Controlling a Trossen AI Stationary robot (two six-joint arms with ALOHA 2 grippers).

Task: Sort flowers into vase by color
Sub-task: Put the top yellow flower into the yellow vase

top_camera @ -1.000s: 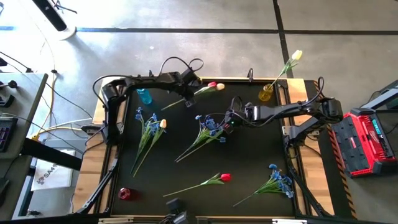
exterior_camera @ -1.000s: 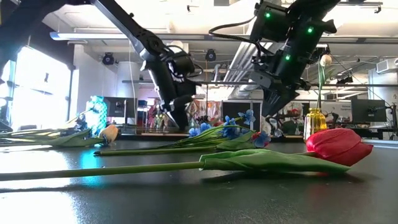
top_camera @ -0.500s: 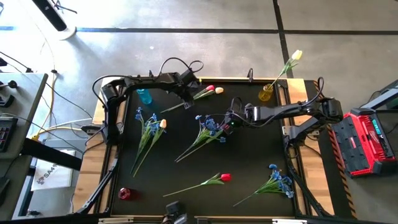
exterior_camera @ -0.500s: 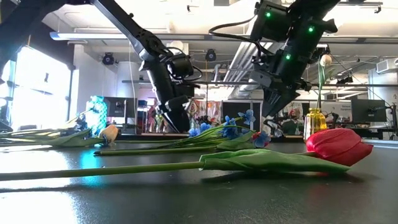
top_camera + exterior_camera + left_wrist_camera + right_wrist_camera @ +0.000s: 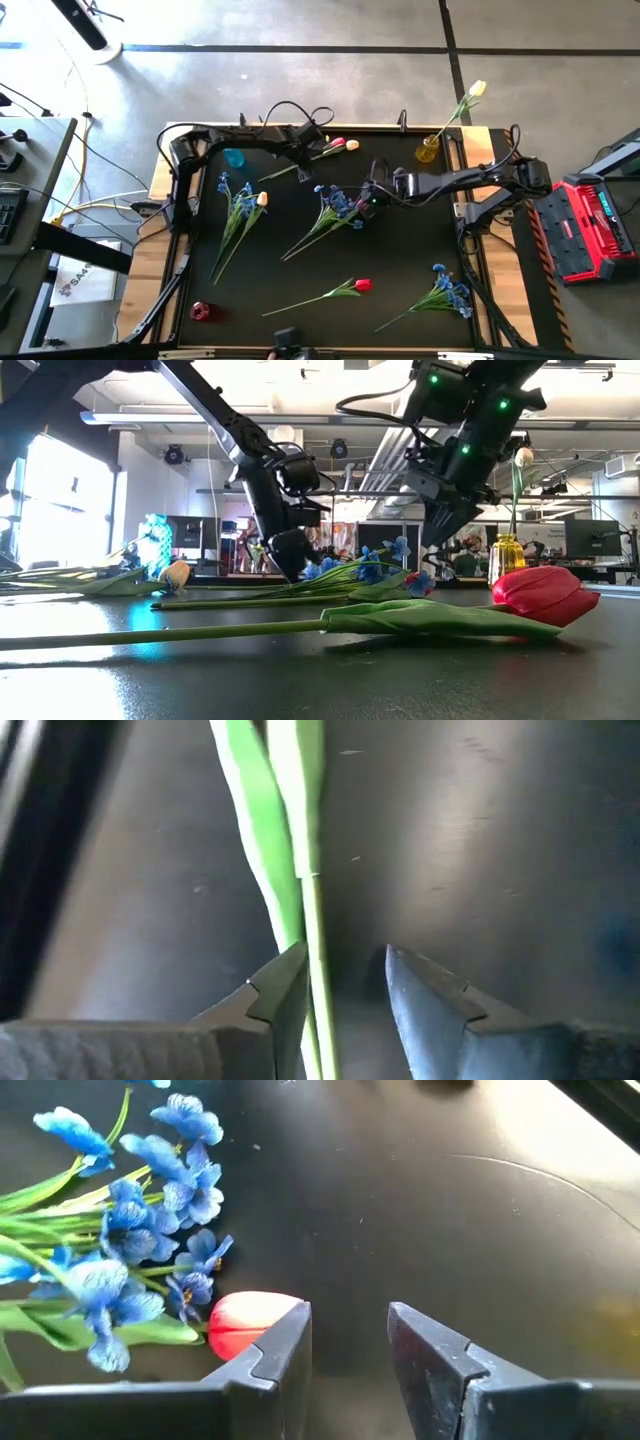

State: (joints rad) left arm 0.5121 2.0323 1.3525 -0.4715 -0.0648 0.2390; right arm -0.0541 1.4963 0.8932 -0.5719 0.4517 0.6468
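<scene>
Left gripper (image 5: 345,990) straddling the thin green stems (image 5: 318,935) of a pink and a cream artificial tulip (image 5: 340,146) at twelve o'clock.
Fingers apart, stems between them, seemingly unclamped; I'd close, then lift. Right gripper (image 5: 348,1342) waits open mid-table over blue blossoms (image 5: 150,1190).

floor (image 5: 300,25): grey concrete, crossed by dark lines
ceiling (image 5: 330,395): white, with exposed pipes and ducts
window (image 5: 65,500): bright daylight at the room's left
monitors (image 5: 592,538): dark screens at the far right
red case (image 5: 590,225): beside the table's right edge
</scene>
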